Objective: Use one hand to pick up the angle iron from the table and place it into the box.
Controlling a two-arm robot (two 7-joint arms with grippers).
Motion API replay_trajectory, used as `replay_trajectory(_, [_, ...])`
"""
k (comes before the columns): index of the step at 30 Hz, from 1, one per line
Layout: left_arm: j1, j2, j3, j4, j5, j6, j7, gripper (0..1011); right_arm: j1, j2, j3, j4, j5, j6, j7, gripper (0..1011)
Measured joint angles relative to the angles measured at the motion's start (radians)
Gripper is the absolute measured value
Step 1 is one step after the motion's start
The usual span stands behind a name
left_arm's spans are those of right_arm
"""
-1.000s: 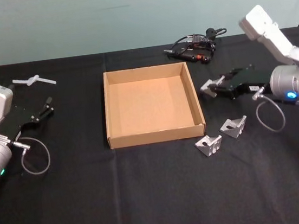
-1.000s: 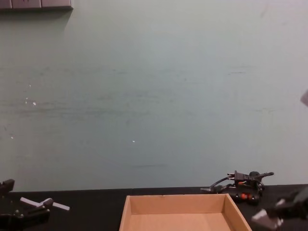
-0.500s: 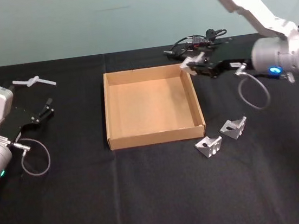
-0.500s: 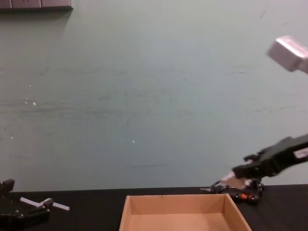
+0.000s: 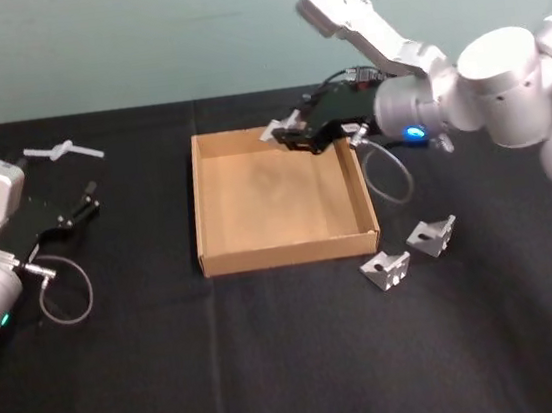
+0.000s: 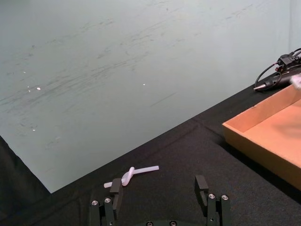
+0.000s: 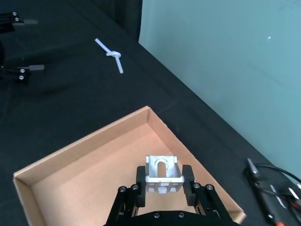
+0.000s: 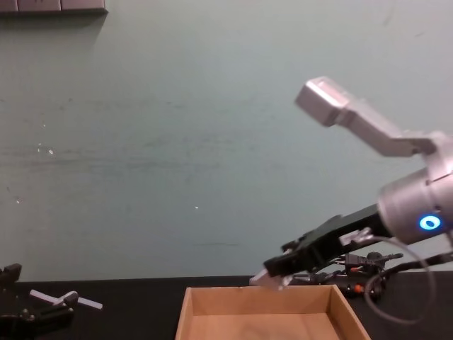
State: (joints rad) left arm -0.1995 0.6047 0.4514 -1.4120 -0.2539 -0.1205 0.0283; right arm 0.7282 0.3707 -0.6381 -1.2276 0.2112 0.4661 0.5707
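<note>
**A:** What is found at the left?

**B:** The left black 2-fingered tool (image 5: 87, 201) is parked near the left edge of the matte black desk (image 5: 276, 368). Its fingers are spread wide and nothing is gripped. A small white plastic piece (image 5: 62, 149) is seen just beyond it.

**A:** And at the centre?

**B:** The shallow tan cardboard box (image 5: 287, 252) is set there, and nothing can be made out on its floor.

**A:** Where is the task's thing?

**B:** 1 small silver angle iron (image 7: 163, 172) is clamped across its sides by the right black 2-fingered tool (image 5: 293, 136). It is held in the air over the far part of the box, close to the far wall.

**A:** On what is the coming move turned?

**B:** The box floor lies directly beneath the gripped piece and spreads towards the near side. A short descent and a release are therefore judged to be all that is needed. Further right, a 2nd silver bracket (image 5: 385, 269) and a 3rd silver bracket (image 5: 432, 236) are left on the desk beside the box's near corner, well apart from the right tool.
</note>
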Motion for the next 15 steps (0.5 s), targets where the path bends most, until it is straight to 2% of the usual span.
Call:
replay_trajectory(6, [0.0, 0.0, 0.0, 0.0, 0.0, 0.0, 0.0, 1005, 0.042, -0.069, -0.03, 0.127, -0.026, -0.033, 0.013, 456])
replay_trajectory(15, [0.0, 0.0, 0.0, 0.0, 0.0, 0.0, 0.0, 1005, 0.06, -0.114, -0.038, 0.227, -0.047, -0.069, 0.025, 456])
